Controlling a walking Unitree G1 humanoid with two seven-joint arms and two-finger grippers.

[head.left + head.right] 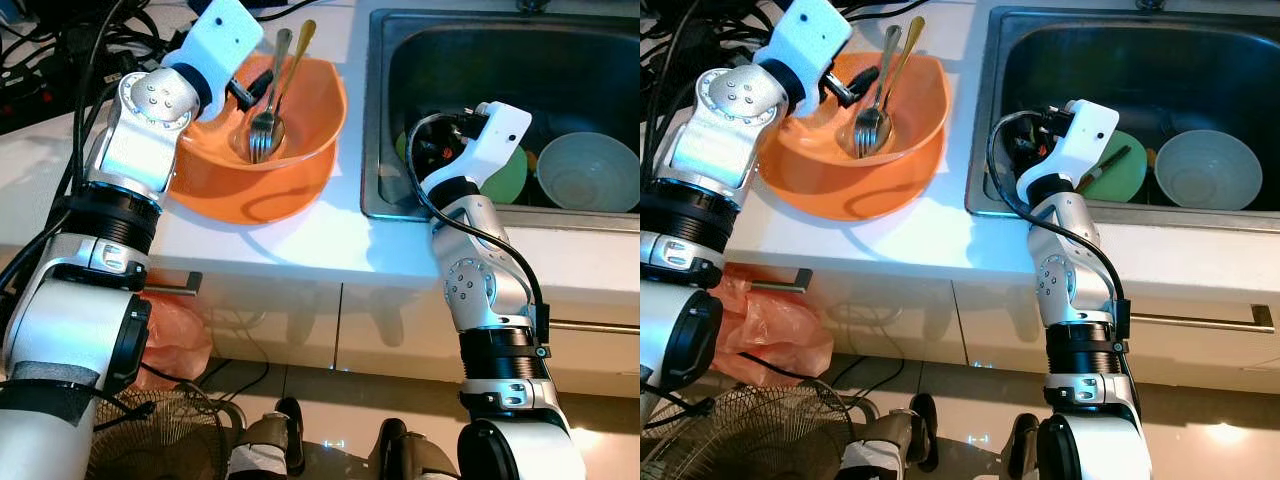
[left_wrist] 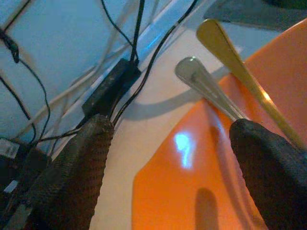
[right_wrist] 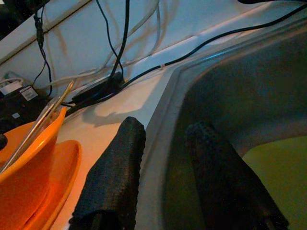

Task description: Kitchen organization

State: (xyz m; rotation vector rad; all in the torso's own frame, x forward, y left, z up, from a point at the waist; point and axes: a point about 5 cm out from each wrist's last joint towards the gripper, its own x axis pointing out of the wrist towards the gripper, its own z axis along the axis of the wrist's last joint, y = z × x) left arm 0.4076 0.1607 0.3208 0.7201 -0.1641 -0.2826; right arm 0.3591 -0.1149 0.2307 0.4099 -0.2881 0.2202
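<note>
Orange bowl [image 1: 262, 150] on white counter [image 1: 300, 235], left of steel sink [image 1: 380, 120]; inside it 1 fork [image 1: 263, 120] and 1 gold-handled utensil [image 1: 293, 65], handles leaning over the far rim. Left gripper [image 2: 168, 158] spread wide, straddling the bowl's rim, 1 finger outside and 1 inside, holding nothing. Right gripper [image 3: 165, 177] parted and empty, over the sink basin. In the basin: 1 pale bowl [image 1: 588, 170] and 1 green plate [image 1: 508, 178]. Cables [image 1: 70, 40] behind the bowl. Likely hazards: closing on the thin rim may tip the bowl and spill both utensils; reaching further back may snag the cables.
</note>
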